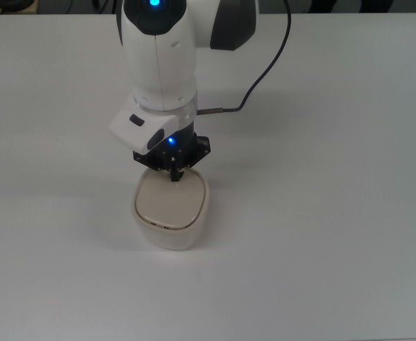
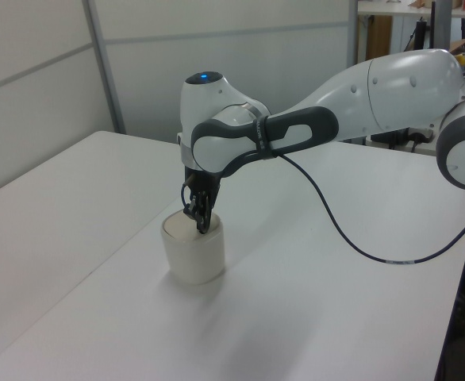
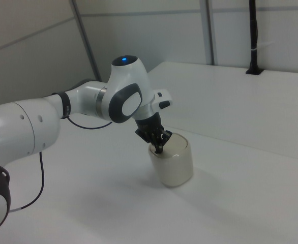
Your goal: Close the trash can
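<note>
Fingers (image 1: 174,175) pressed together at the trash can (image 1: 170,209) lid's (image 1: 170,200) twelve o'clock edge; press straight down gently

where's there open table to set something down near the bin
The table is bare on every side of the trash can: wide patches lie to the top view's left, right and bottom. The only crowded spot is the top view's upper side, where the gripper, arm and black cable come in.
</note>
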